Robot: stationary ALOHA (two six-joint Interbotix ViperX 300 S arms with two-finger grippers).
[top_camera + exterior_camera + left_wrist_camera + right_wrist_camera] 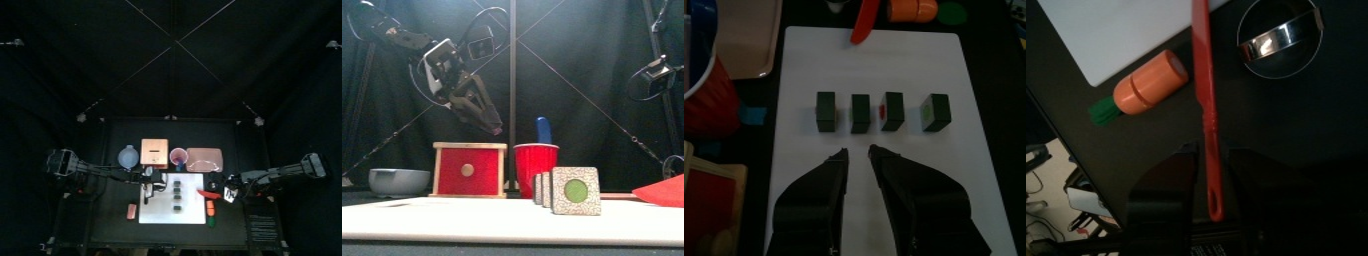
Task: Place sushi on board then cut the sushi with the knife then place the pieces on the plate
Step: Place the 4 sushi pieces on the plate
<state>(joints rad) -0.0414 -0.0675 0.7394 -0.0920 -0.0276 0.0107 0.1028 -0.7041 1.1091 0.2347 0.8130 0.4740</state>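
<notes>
Sushi pieces [878, 112], four dark green blocks, stand in a row on the white cutting board [844, 60], each with a gap to the next. The cutting therefore looks done, and carrying them to the plate is what remains. The left gripper [858, 150] hovers over the row with its jaws a narrow way apart and nothing between them (a spacing that would suit one block's thickness, I judge). It is lined up with the middle of the row, as if to pick one.

The right gripper [1200, 152] is half open above one end of the red toy knife [1201, 70]. The knife lies at the board's right edge with only the tip over the white, probably to keep the blade clear of the left arm's reach.

The pink tray [203, 158] lies behind the board, beside the red cup [536, 165], which holds the blue knife [544, 128]. An orange toy carrot [1144, 85] lies just off the board's corner.
</notes>
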